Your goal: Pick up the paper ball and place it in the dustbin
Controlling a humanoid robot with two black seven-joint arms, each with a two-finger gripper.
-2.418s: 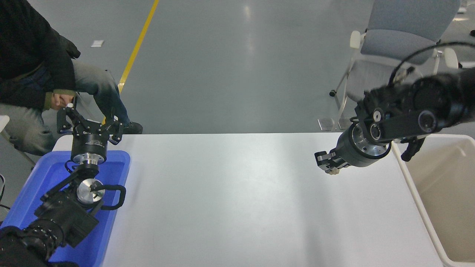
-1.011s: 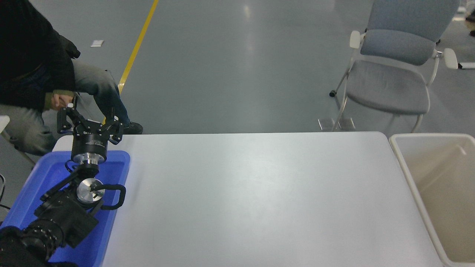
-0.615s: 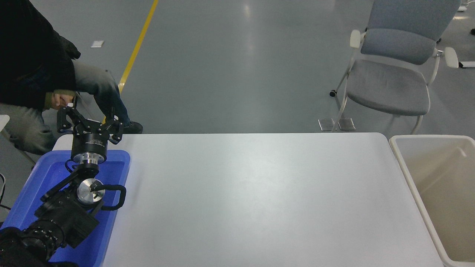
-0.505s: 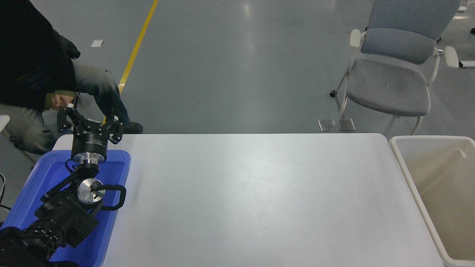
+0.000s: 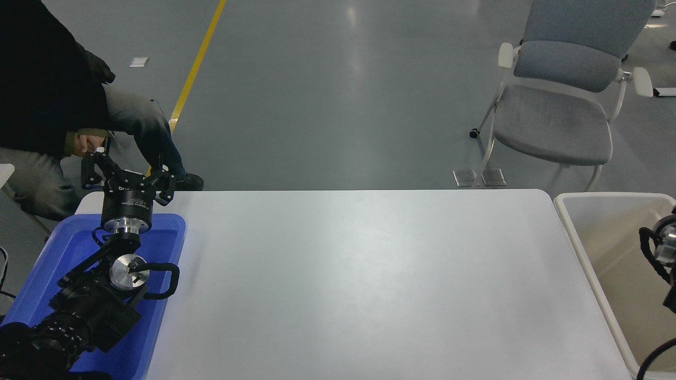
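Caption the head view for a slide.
Left tool parked over blue plastic tray; right arm edges in above cream-white plastic dustbin.

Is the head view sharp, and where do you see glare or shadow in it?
Head view: mostly sharp, no motion blur; a soft pale glare band runs down the middle of the white table, and light streaks shine on the grey floor. The left gripper is crisp, parked over the blue tray. The right arm is cut by the edge, over the dustbin.

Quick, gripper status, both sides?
Left gripper: open, holding nothing, parked above the blue tray.
Right gripper: only partly in view, cut off at the right edge, over the dustbin.
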